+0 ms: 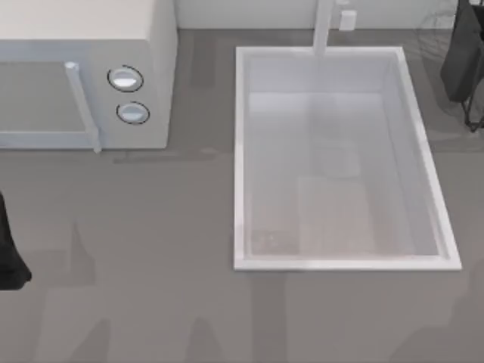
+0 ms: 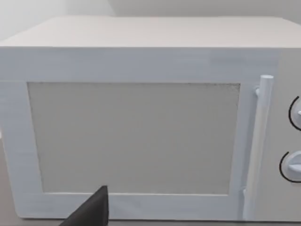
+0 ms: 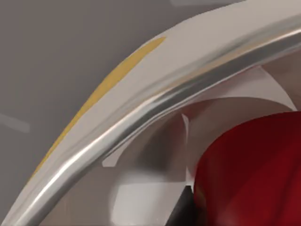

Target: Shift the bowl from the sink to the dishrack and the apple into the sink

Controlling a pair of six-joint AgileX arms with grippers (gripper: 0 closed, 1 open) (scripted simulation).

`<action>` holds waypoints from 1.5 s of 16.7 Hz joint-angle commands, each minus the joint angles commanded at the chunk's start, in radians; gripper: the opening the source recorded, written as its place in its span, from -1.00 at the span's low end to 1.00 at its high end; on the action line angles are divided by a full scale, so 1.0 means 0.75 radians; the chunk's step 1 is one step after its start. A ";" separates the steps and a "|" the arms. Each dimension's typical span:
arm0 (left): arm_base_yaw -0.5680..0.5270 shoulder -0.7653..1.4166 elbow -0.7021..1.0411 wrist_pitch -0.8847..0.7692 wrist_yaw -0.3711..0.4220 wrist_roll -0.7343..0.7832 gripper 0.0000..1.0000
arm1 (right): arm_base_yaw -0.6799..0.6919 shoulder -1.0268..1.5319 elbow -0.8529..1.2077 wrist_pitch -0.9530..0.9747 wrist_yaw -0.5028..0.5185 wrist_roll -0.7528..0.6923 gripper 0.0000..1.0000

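Top view: white sink (image 1: 243,159) sits right of centre on the grey counter (image 1: 151,302), with its faucet post (image 1: 324,26) at the far rim. White microwave (image 1: 83,72) is at the far left, its two round knobs (image 1: 125,79) facing the sink side. Faint grey wires of the dishrack (image 1: 432,34) are at the far right corner, just beside the sink's far right rim. Right arm (image 1: 461,64) is a dark shape over that corner, at the dishrack; right tool state: cannot tell. The right wrist view is very close up: the shiny red curve of the apple (image 3: 254,174) is just beside a curved silver band (image 3: 155,110) that has a yellow streak along its outer side. Whether they touch: cannot tell. Bowl position: cannot tell. Left arm (image 1: 9,257) is parked at the counter's left edge. Left wrist view faces the microwave door and its handle (image 2: 257,146), with a dark tip of the left tool (image 2: 94,212) low in front; open or closed: cannot tell.
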 joint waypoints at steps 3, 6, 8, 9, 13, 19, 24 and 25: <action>0.000 0.000 0.000 0.000 0.000 0.000 1.00 | 0.000 0.000 0.000 0.000 0.000 0.000 -1.00; 0.000 0.000 0.000 0.000 0.000 0.000 1.00 | 0.002 -0.056 0.064 -0.020 0.006 -0.005 -1.00; 0.000 0.000 0.000 0.000 0.000 0.000 1.00 | 0.003 -0.069 0.104 -0.070 0.008 -0.010 -1.00; 0.000 0.000 0.000 0.000 0.000 0.000 1.00 | 0.002 -0.081 0.135 -0.116 0.009 -0.011 -1.00; 0.000 0.000 0.000 0.000 0.000 0.000 1.00 | -0.005 -0.159 0.297 -0.380 0.008 -0.011 -1.00; 0.000 0.000 0.000 0.000 0.000 0.000 1.00 | -0.004 -0.247 0.441 -0.589 0.006 -0.012 -1.00; 0.000 0.000 0.000 0.000 0.000 0.000 1.00 | 0.007 -0.240 0.436 -0.572 0.010 -0.008 -1.00; 0.000 0.000 0.000 0.000 0.000 0.000 1.00 | 0.026 -0.236 0.434 -0.545 0.019 -0.004 -1.00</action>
